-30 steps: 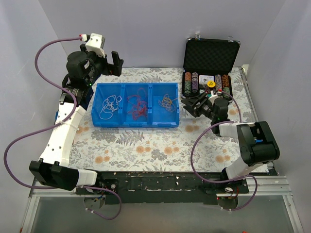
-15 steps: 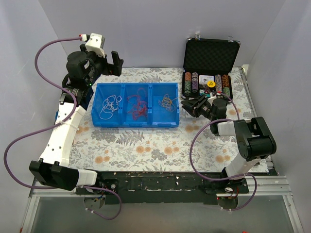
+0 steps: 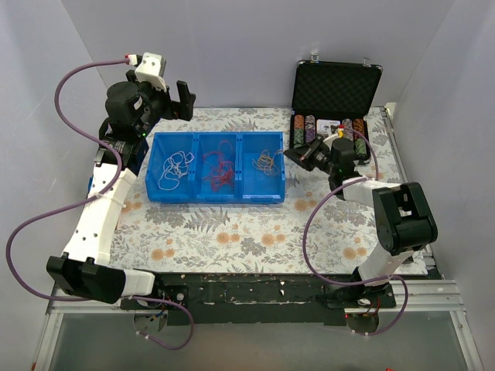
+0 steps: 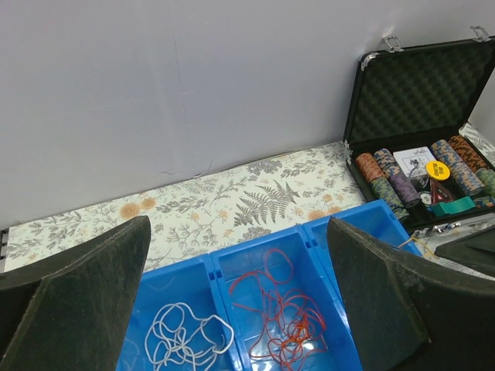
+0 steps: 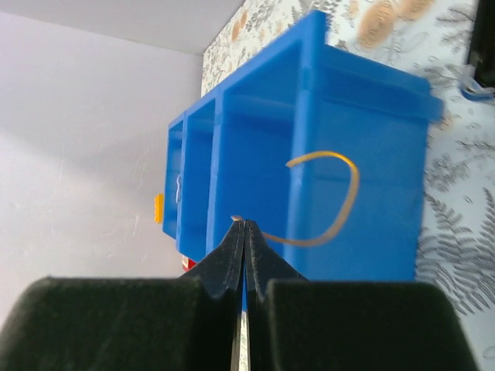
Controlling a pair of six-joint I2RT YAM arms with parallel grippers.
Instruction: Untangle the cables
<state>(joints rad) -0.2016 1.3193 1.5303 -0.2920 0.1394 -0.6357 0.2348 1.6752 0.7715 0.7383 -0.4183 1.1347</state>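
A blue tray has three compartments, each with one of the cables: a white tangle, a red tangle and an orange-yellow tangle. My right gripper sits at the tray's right end, shut. In the right wrist view its tips pinch an orange-yellow cable that loops out to the right in front of the blue tray. My left gripper hovers high behind the tray's left end, wide open and empty. The left wrist view looks down between its fingers on the white cable and red cable.
An open black case with rows of poker chips stands at the back right, just behind my right gripper. Purple arm cables arc on both sides. Grey walls close in the floral table mat.
My right gripper has swung back and left to the tray's right end and gone from open to shut on the orange-yellow cable. The left arm has not moved.
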